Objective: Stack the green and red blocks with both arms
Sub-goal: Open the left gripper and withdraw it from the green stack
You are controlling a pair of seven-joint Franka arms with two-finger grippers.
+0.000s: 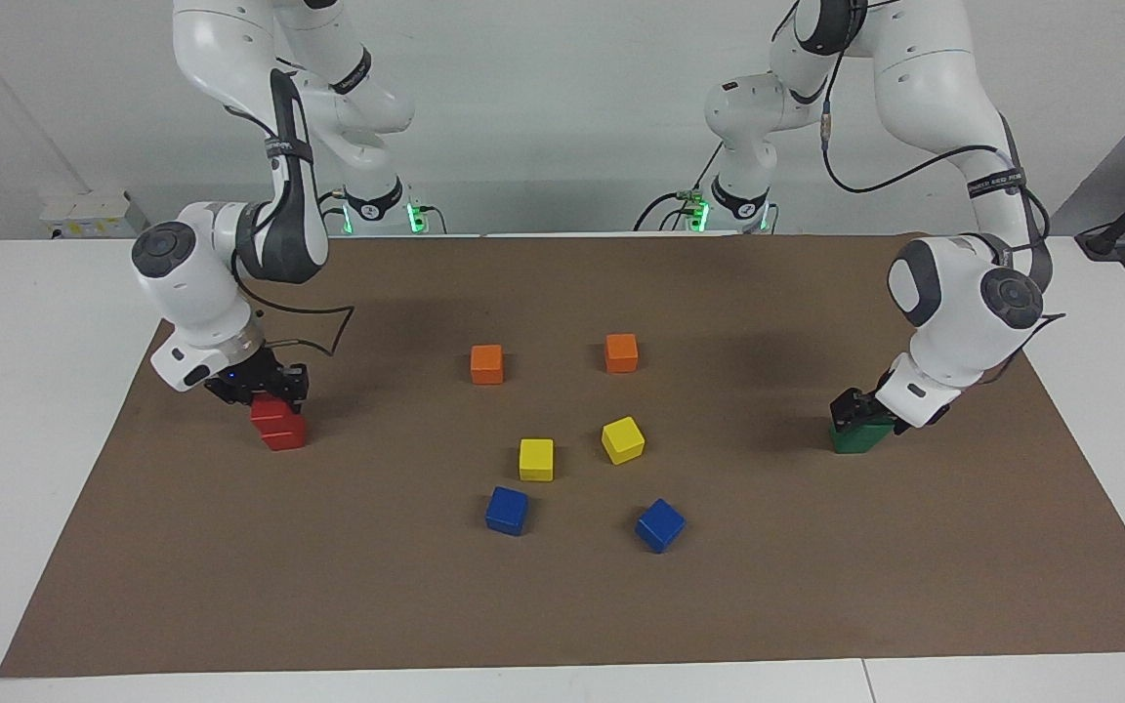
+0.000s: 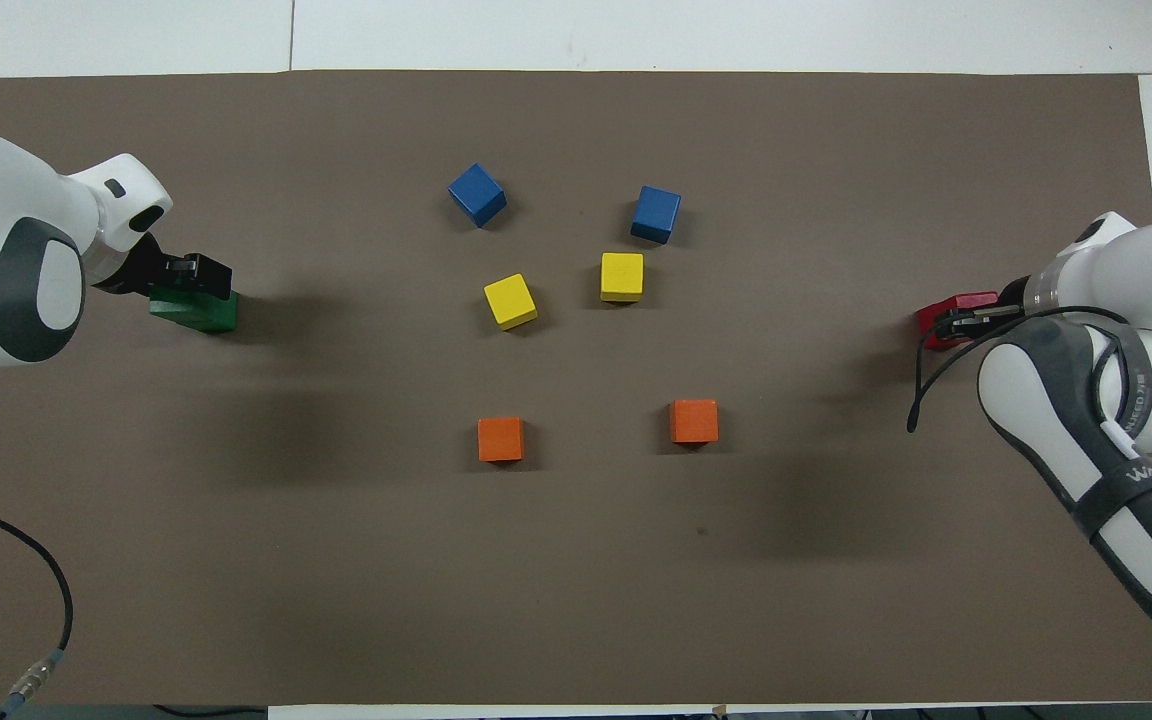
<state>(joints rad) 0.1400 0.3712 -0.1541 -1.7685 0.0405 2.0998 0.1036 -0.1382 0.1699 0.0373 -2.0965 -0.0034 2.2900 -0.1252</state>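
Fingers of the right gripper (image 1: 268,389) come down on top of a red stack (image 1: 278,423): two red blocks, one on the other, the upper one slightly askew on the lower. The gripper sits right at the upper block, but whether its fingers clamp that block or have let go of it I cannot tell. In the overhead view the right gripper (image 2: 971,318) covers most of the red stack (image 2: 951,312), which stands on the brown mat (image 1: 816,586) toward the right arm's end of the table.

The left gripper (image 1: 865,408) is low over the green blocks (image 1: 857,435) toward the left arm's end of the table. Its fingers reach the top of the green; I cannot tell whether they grip it. From overhead the left gripper (image 2: 181,272) hides part of the green blocks (image 2: 198,310), and only one green mass shows, so how the two cubes sit on each other is unclear.

Between the two arms, in the middle of the mat (image 2: 576,600), lie six loose cubes, none touching another. The two orange cubes (image 1: 487,363) (image 1: 621,352) are nearest to the robots. The two yellow cubes (image 1: 536,459) (image 1: 622,439) lie farther from the robots than those, and the two blue cubes (image 1: 507,510) (image 1: 659,525) lie farthest.
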